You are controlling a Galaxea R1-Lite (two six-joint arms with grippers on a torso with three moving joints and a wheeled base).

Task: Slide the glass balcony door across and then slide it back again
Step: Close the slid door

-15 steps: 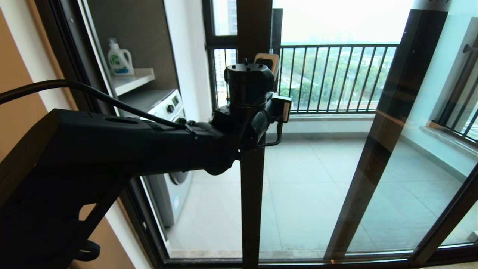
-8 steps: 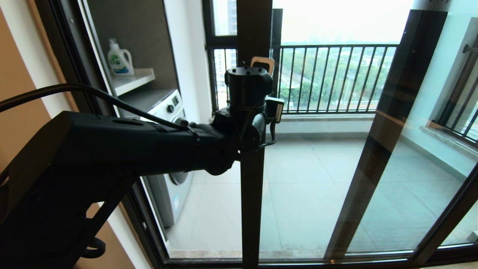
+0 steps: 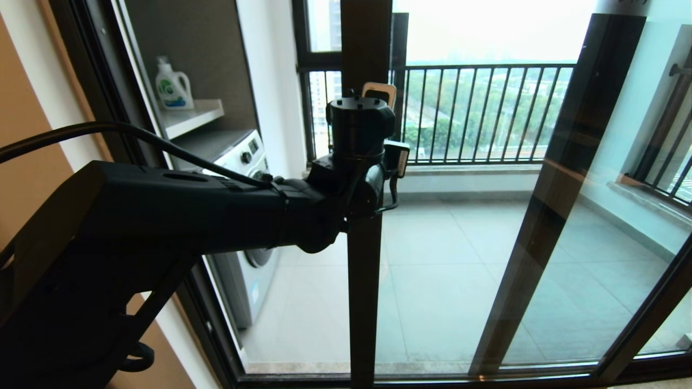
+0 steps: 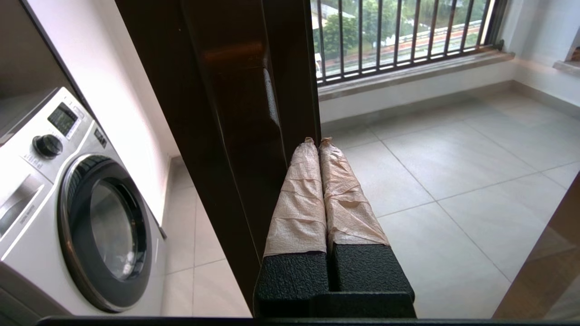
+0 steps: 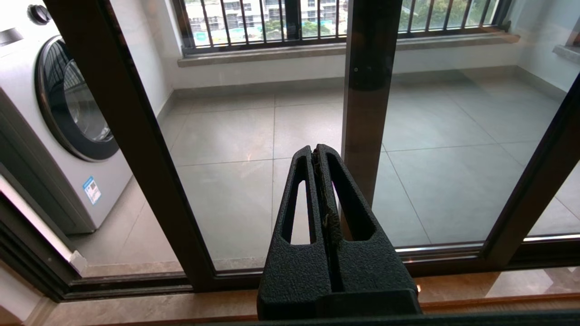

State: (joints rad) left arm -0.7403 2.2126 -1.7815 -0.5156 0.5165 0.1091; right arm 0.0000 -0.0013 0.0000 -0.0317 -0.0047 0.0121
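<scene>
The glass balcony door (image 3: 448, 270) stands partly slid, with a gap on its left. Its dark brown upright (image 3: 363, 281) runs down the middle of the head view. In the left wrist view that upright (image 4: 217, 136) carries the short bar handle (image 4: 268, 102). My left gripper (image 3: 378, 91) is raised to the upright at handle height. Its tape-wrapped fingers (image 4: 297, 199) are shut with nothing between them, and the gripper's tips (image 4: 317, 141) rest against the upright's glass-side edge, beside the handle. My right gripper (image 5: 317, 150) hangs low in front of the glass, shut and empty.
A washing machine (image 3: 246, 162) stands behind the gap on the left, under a shelf with a detergent bottle (image 3: 173, 86). A second dark upright (image 3: 562, 189) slants at the right. The balcony railing (image 3: 486, 113) lies beyond the glass. The floor track (image 5: 453, 260) runs below.
My left wrist has dropped a little and swung slightly left along the upright. The door upright has edged a touch to the left.
</scene>
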